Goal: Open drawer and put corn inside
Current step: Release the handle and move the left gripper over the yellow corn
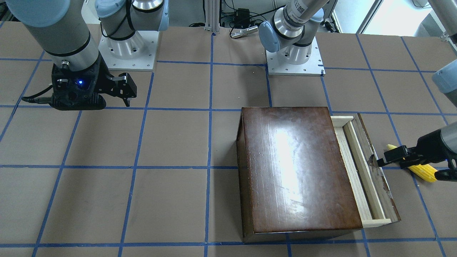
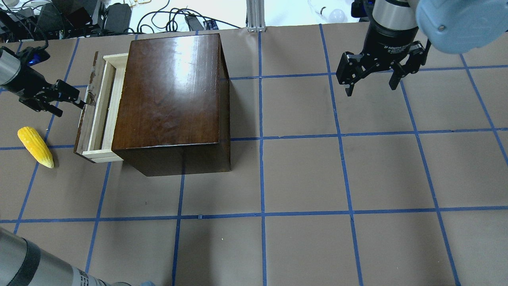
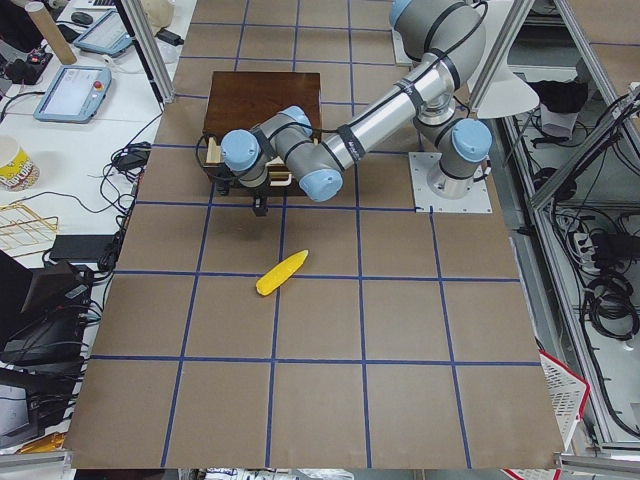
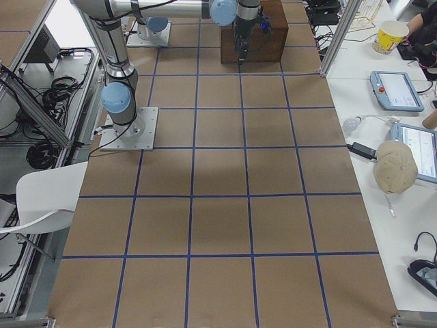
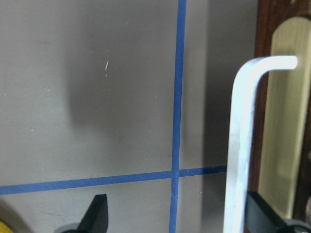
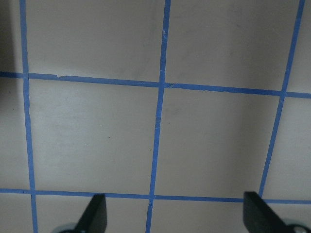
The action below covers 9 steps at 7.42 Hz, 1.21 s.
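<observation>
The glossy dark-brown cabinet stands on the table, and it also shows in the front view. Its pale-wood drawer is pulled partly out; its chipped dark front panel faces my left gripper. My left gripper is open right at that panel. In the left wrist view the silver handle stands inside the open jaws, close to the right fingertip. The yellow corn lies on the table beside the drawer, under my left arm. My right gripper is open and empty, hovering far from the cabinet.
The table is brown paper with a blue tape grid. The two arm bases stand at the robot's edge. Cables and gear lie beyond the far edge.
</observation>
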Motion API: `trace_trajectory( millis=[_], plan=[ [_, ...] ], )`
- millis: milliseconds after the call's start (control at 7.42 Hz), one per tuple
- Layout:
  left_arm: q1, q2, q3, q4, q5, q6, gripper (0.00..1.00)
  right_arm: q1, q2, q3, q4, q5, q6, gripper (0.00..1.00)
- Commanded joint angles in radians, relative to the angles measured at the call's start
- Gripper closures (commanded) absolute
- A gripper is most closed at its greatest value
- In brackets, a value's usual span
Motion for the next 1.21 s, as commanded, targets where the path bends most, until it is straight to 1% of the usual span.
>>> trace_trajectory(
  millis=[0, 135, 270, 404, 539, 674, 943, 1078],
  plan=[
    [0.000, 0.025, 0.047, -0.075, 0.094, 0.000, 0.00, -0.001, 0.000, 0.000, 0.000, 0.000, 0.000, 0.00],
    [0.003, 0.038, 0.059, -0.077, 0.185, 0.042, 0.00, -0.001, 0.000, 0.000, 0.000, 0.000, 0.000, 0.00],
    [0.023, 0.044, 0.058, -0.077, 0.213, 0.107, 0.00, -0.001, 0.000, 0.000, 0.000, 0.000, 0.000, 0.00],
    [0.056, 0.036, 0.056, -0.072, 0.271, 0.197, 0.00, -0.001, 0.000, 0.000, 0.000, 0.000, 0.000, 0.00],
    [0.098, 0.020, 0.052, -0.041, 0.290, 0.249, 0.00, -0.001, 0.000, 0.000, 0.000, 0.000, 0.000, 0.00],
    [0.135, 0.004, 0.040, 0.007, 0.289, 0.311, 0.00, -0.001, 0.000, 0.000, 0.000, 0.000, 0.000, 0.00],
    [0.146, -0.057, 0.033, 0.163, 0.290, 0.392, 0.00, -0.001, 0.000, 0.000, 0.000, 0.000, 0.000, 0.00],
    [0.155, -0.088, 0.030, 0.182, 0.282, 0.383, 0.00, -0.001, 0.000, 0.000, 0.000, -0.002, 0.000, 0.00]
  ],
)
